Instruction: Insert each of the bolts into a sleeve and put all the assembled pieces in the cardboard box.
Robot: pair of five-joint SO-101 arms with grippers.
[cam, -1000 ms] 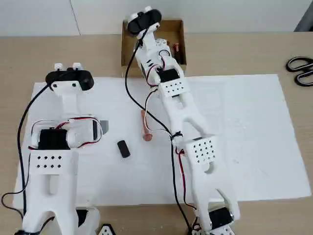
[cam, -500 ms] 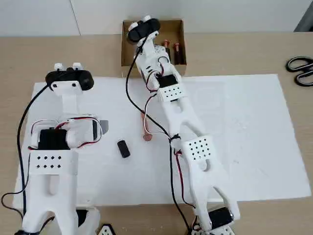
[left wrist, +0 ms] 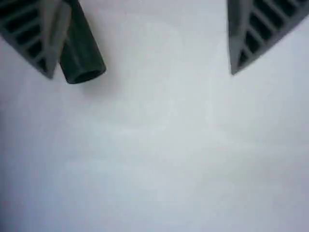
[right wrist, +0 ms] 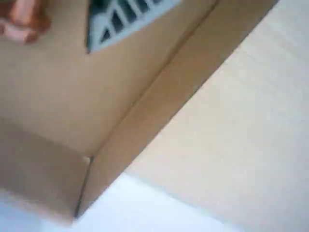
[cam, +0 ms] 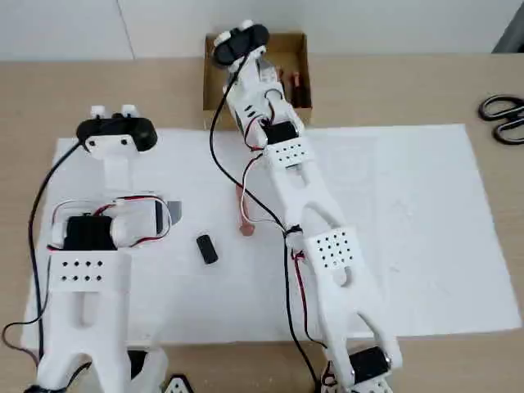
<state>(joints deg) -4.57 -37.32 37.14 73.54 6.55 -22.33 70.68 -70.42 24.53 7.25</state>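
Note:
The cardboard box stands at the far edge of the table. My right gripper hangs inside it, open and holding nothing. Its one visible finger is above the box floor, with a copper piece lying beside it. Copper-and-dark assembled pieces rest in the box to the arm's right. A loose copper bolt lies on the white sheet, partly under a cable. A black sleeve lies close by, and it sits clear of my open left gripper.
A white paper sheet covers the middle of the wooden table. Scissors lie at the far right edge. Black cables trail along both arms. The box wall rises close to the right gripper.
The right arm shifted slightly over the box, and a second copper piece came into sight beside it. The left arm, bolt and sleeve have not moved.

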